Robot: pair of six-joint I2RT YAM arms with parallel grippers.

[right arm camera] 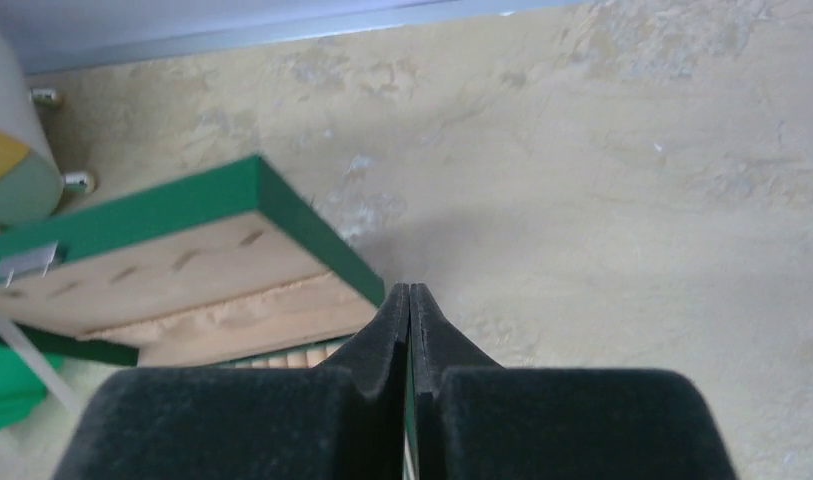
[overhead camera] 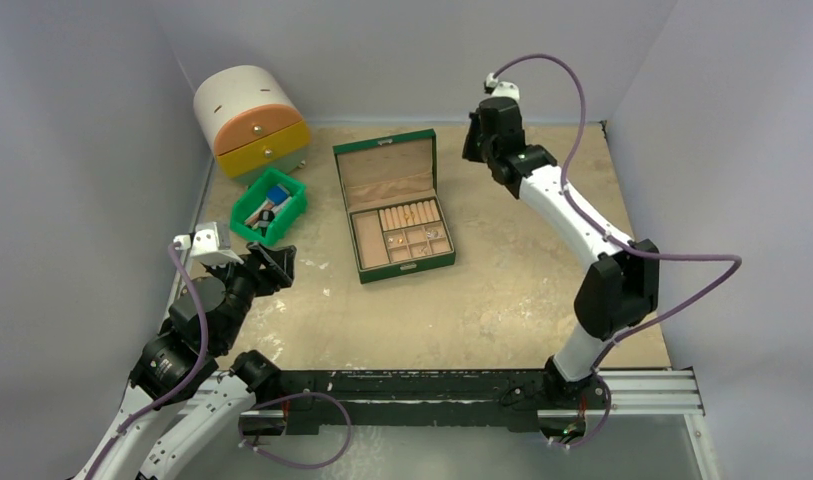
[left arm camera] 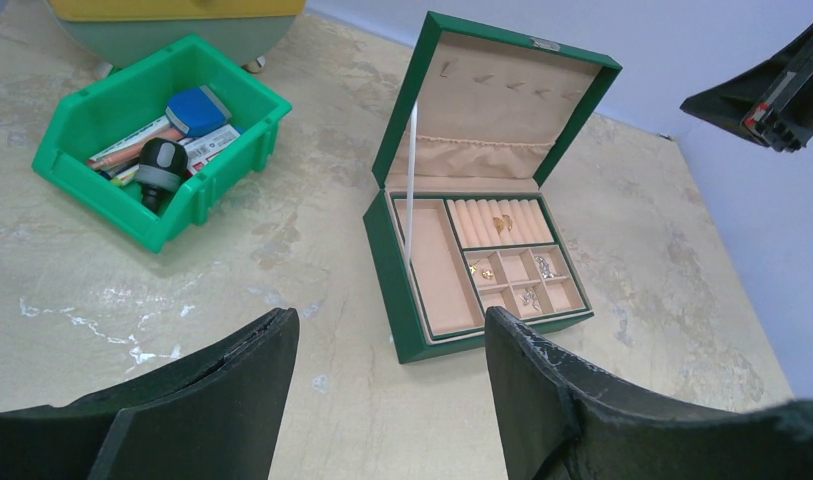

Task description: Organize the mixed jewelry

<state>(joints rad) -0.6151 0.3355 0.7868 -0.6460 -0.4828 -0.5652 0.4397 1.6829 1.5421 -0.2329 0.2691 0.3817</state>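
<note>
Jewelry (left arm camera: 485,269) inside open green box (left arm camera: 390,285)

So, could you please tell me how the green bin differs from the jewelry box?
The bin is bright green plastic with no lid; the jewelry box is darker green with a hinged lid standing open. The bin holds a loose jumble; the jewelry box has beige compartments holding small jewelry pieces. Both are green and sit on the table.
</note>
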